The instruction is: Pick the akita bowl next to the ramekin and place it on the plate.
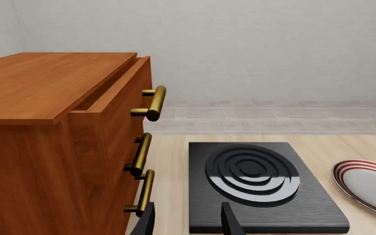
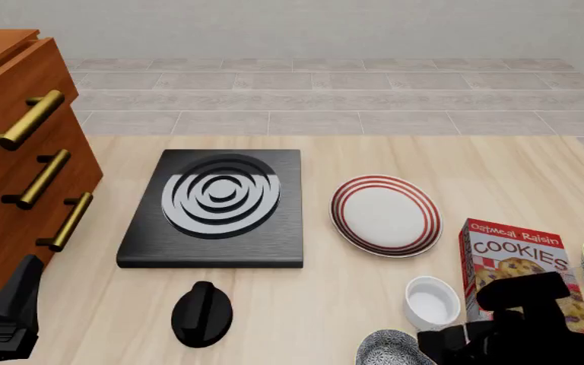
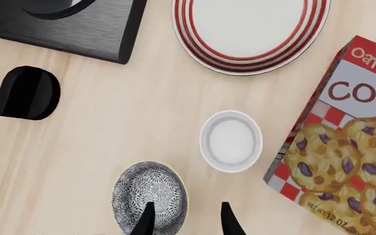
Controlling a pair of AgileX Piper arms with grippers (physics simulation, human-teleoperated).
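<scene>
Overhead, right claw (image 3: 184, 218) astride akita bowl (image 3: 149, 198) rim

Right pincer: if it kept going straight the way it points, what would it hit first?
Probably the akita bowl; the right pincer points down with one finger over its rim. Depth is unclear.

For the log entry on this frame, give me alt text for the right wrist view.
Looking down on a wooden table, the open right hand hovers over the rim of the speckled akita bowl, beside the white ramekin. Beyond lie the red-ringed plate, a cookie box, a black knob and a stove corner.
</scene>
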